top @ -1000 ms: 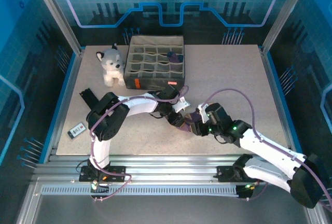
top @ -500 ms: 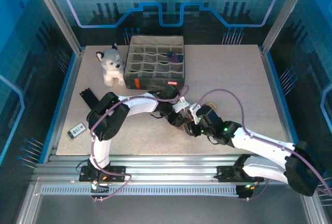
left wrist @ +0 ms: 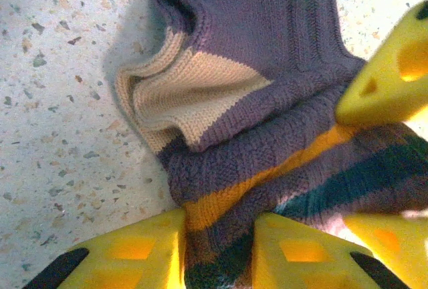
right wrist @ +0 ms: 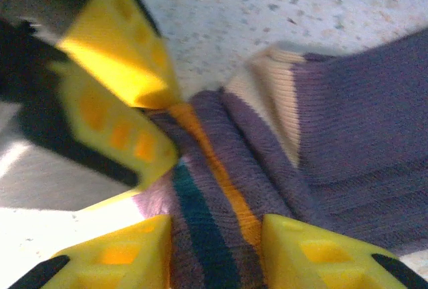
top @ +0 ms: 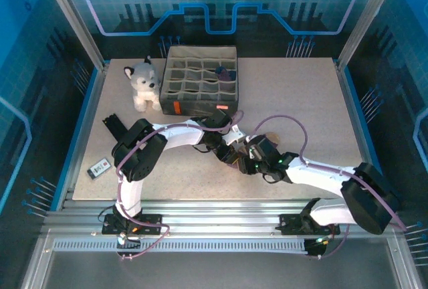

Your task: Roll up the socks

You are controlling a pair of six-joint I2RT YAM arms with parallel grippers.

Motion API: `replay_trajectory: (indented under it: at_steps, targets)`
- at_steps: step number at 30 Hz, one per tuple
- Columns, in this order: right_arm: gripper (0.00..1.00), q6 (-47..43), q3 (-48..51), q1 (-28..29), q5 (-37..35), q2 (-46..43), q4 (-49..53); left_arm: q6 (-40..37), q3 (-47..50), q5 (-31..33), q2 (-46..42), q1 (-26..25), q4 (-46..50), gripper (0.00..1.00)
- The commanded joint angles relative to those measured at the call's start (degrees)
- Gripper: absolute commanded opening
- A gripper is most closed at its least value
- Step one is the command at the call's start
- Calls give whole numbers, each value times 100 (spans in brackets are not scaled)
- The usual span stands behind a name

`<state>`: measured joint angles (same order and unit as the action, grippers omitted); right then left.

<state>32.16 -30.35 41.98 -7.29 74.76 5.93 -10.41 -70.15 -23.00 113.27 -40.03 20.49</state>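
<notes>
The two purple socks lie bunched together on the speckled table: one shows a tan heel, the other an orange band and a navy stripe. My left gripper is shut on the folded edge of the bundle, with knit pressed between both yellow fingers. My right gripper comes in from the opposite side and stands open, its fingers straddling the same striped fold. In the top view the left gripper and the right gripper meet at mid-table, covering most of the socks.
A grey-and-white plush husky sits at the back left beside a grey divided organiser box, which holds a dark item in one cell. A small flat device lies near the left front edge.
The right arm has lowered its gripper beside the left gripper over the socks. The left arm has held still.
</notes>
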Motion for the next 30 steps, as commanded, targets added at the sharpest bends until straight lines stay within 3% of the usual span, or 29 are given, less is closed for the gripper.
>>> replay_trajectory:
  at_steps: [1,8,14,23,27,30]
  targets:
    - [35,608,146,-280,-91,227,309,-54,111,262,276,-6,403,28]
    - [28,747,173,-618,210,707,496,-326,294,191,59,-5,200,30]
    - [27,736,234,-615,287,764,547,-1060,458,-102,-392,21,-88,35]
    - [27,612,296,-701,653,812,637,-2835,1169,-1031,-1462,543,-1052,39]
    - [27,586,291,-743,727,803,654,-4816,1682,-1586,-1821,525,-1026,41]
    - [27,554,275,-782,798,812,704,-5365,2098,-1483,-1964,477,-1565,47]
